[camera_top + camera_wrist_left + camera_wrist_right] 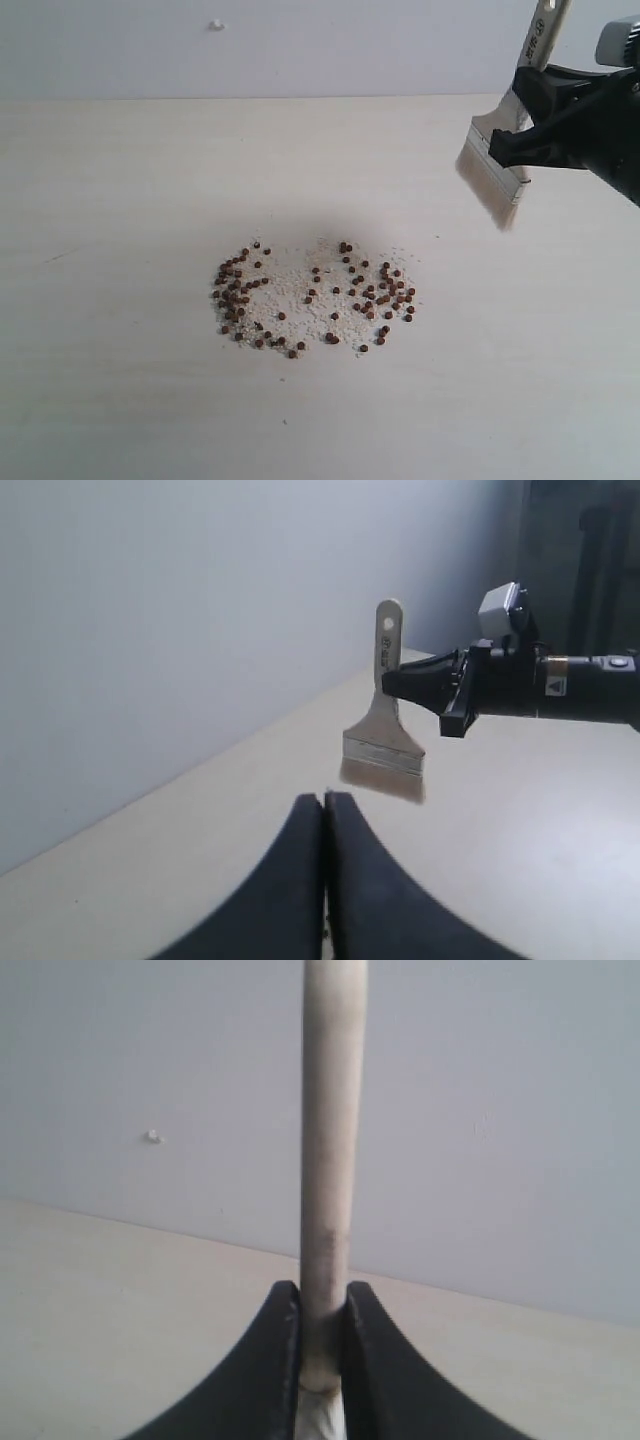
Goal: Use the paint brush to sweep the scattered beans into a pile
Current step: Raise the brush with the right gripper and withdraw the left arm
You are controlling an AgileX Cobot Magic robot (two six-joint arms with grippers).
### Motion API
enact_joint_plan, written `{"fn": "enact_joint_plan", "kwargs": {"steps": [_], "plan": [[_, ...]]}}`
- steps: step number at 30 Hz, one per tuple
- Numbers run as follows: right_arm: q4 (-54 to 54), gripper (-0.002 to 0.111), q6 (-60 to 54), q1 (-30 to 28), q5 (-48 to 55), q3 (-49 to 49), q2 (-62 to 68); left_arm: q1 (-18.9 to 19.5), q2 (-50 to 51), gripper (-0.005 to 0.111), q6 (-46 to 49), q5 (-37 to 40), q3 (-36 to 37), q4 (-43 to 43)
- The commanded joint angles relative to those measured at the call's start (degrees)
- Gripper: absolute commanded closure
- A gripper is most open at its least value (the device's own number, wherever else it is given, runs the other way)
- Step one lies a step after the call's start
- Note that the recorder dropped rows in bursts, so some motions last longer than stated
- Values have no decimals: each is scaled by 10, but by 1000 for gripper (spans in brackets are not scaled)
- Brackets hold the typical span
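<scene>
Roughly several dozen beans [312, 294], too many to count exactly, lie scattered in one loose ring-shaped patch mixed with pale crumbs [290, 285] near the middle of the desk [120, 400], densest at the patch's left and right sides. One paint brush [497, 160] hangs bristles-down above the desk's far right part, well apart from the beans, with the right gripper [322, 1305] clamped on its handle. Left gripper [324, 805]: jaws pressed together, holding nothing.
</scene>
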Motion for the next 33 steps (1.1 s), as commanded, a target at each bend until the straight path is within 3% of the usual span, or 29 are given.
{"fn": "enact_joint_plan", "kwargs": {"steps": [1, 10, 28, 33], "plan": [[-6, 108, 6, 2, -7, -4, -4, 15, -106, 107, -127, -36, 104, 104], [-19, 108, 8, 2, -7, -4, -4, 52, -231, 107, -291, -66, 195, 263], [-31, 108, 38, 2, -8, -4, -4, 59, -276, 107, -402, -61, 365, 264], [-34, 108, 38, 2, -9, -4, -4, 59, -276, 107, -402, -26, 365, 269]]}}
